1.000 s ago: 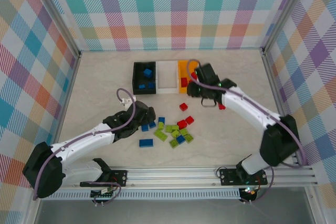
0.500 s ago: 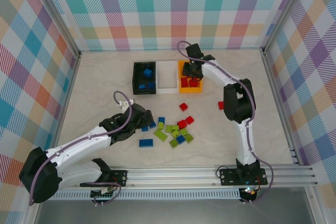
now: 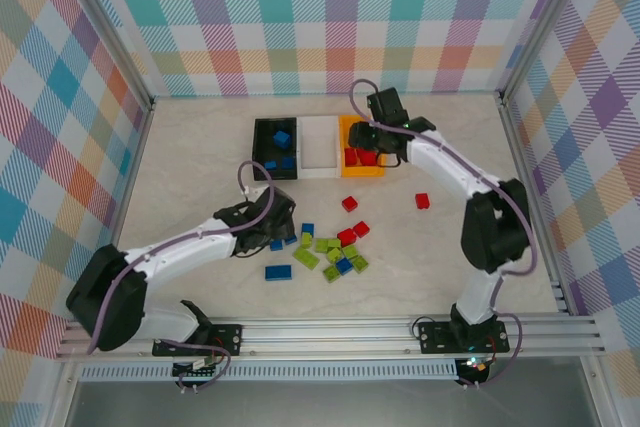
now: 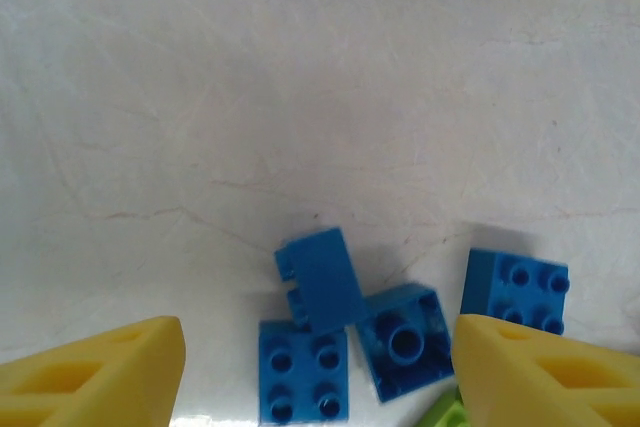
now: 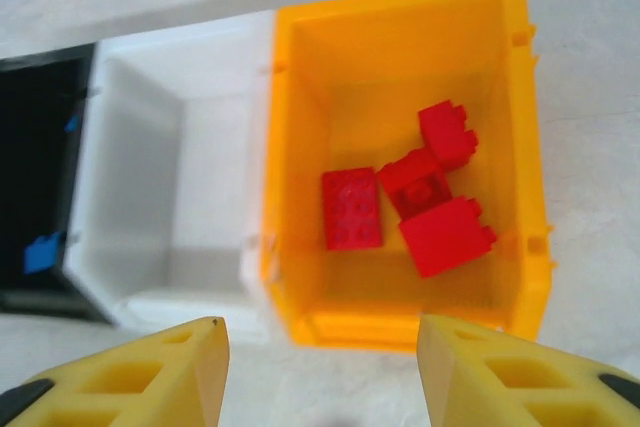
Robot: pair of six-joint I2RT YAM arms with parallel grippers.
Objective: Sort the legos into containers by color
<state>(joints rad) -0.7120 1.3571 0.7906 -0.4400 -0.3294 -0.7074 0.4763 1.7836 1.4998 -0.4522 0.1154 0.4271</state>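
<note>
Three bins stand in a row at the back: black [image 3: 262,148], white [image 3: 318,143], orange [image 3: 345,143]. In the right wrist view the orange bin [image 5: 300,97] holds several red legos [image 5: 351,207] and the white bin [image 5: 170,177] is bare. The black bin holds blue legos [image 3: 281,137]. My right gripper [image 3: 368,144] hangs open over the orange bin, nothing between its fingers [image 5: 130,377]. My left gripper [image 3: 277,230] is open low over the table, its yellow fingers [image 4: 100,377] either side of three blue legos [image 4: 303,382]; a fourth [image 4: 515,290] lies just to the right.
A loose pile of lime green, blue and red legos [image 3: 332,252] lies mid-table. Single red bricks sit at the pile's upper edge [image 3: 349,203] and further right [image 3: 422,201]. A long blue brick [image 3: 278,272] lies near the front. Aluminium rails and checked walls bound the table.
My right gripper moved from just in front of the orange bin to over it. My left gripper came down a little, closer to the blue legos.
</note>
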